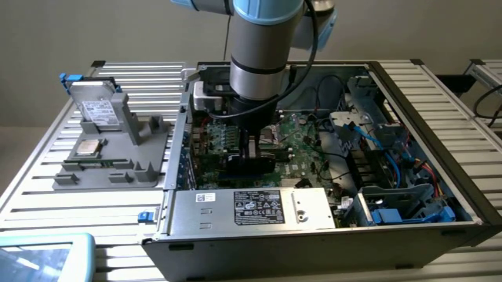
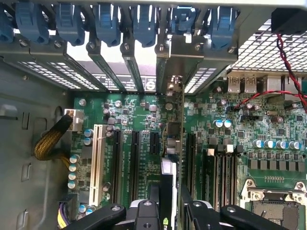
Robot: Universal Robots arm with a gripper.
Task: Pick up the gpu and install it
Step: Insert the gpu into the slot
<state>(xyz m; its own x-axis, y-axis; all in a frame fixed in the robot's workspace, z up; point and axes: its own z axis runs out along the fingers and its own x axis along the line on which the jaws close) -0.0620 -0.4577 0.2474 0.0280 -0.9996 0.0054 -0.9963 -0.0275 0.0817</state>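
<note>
**Seating the gpu, square to its slot**

I have the gpu point(image 2: 169, 186) on edge between my fingers point(image 2: 144, 216), low inside the computer case point(image 1: 439, 111) and over the green motherboard point(image 2: 127, 112). My gripper point(image 2: 170, 218) is closed on it partway, one finger on each flat face, with no gap that I can see. From the exterior view the gpu point(image 1: 251, 160) hangs as a dark block under my gripper point(image 1: 253, 148), just behind the silver power supply box point(image 1: 259, 207).

Its thin metal bracket point(image 2: 178, 64) stands at the back wall, among the row of blue latches point(image 2: 105, 21). The card runs in line with the long black slots point(image 2: 135, 153), and the white slot point(image 2: 97, 160) lies well off to one side.

As I judge it, doing this well means holding the card upright and parallel to the slots. The bracket should slide flat against the back wall, not catch on it. Any push should go straight down and evenly along the card's length, since a tilt could bind one end. The red and black wire point(image 2: 288, 62) and the braided cable point(image 2: 50, 141) both lie well apart from the card.

The card's bottom edge and the slot below it are hidden by the card and my fingers, so I cannot tell whether it is seated, touching or just above. In the exterior view my arm covers the card's top and the bracket
</note>
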